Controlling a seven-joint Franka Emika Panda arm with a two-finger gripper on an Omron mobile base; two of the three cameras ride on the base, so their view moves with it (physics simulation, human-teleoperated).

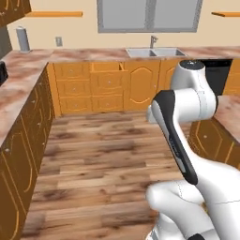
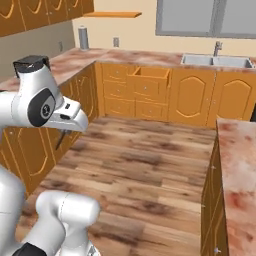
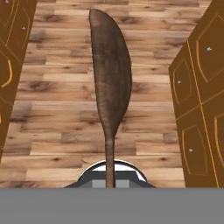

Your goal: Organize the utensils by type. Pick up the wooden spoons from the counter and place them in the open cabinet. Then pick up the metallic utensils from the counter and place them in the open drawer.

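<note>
Right now: wooden spoon (image 3: 110, 83) held in gripper (image 3: 110, 175), handle pinched between jaws pressed nearly together, oval bowl pointing straight out ahead of the hand over wood plank floor (image 3: 65, 113). Looks dark brown in hand view, prob. shading. In right base view, only a thin dark sliver (image 2: 62, 138) hanging under the hand, likely the same spoon but too small to confirm.

Why held so: grip at handle end keeps bowl forward, so likely easy to slide bowl-first onto a shelf. Arm folded close to body mid-kitchen, well apart from every counter (image 1: 18, 75); reads as a carry pose while base travels, not a reach.

Targets: drawer (image 2: 150, 75) stands pulled out in base units left of sink (image 2: 215, 61), top open, ready for metal spoons later. Orange shelf (image 2: 111, 15) up on far wall beside upper cabinets (image 2: 35, 15); which unit is the open cabinet not clear from here. Grey cylinder (image 2: 83, 38) upright in counter corner. No metal spoons or second wooden spoon made out on counters.

Stage, as a guess: first half, wooden spoon in transit to cabinet; drawer step not yet begun.

Writing/brands: none readable anywhere.
</note>
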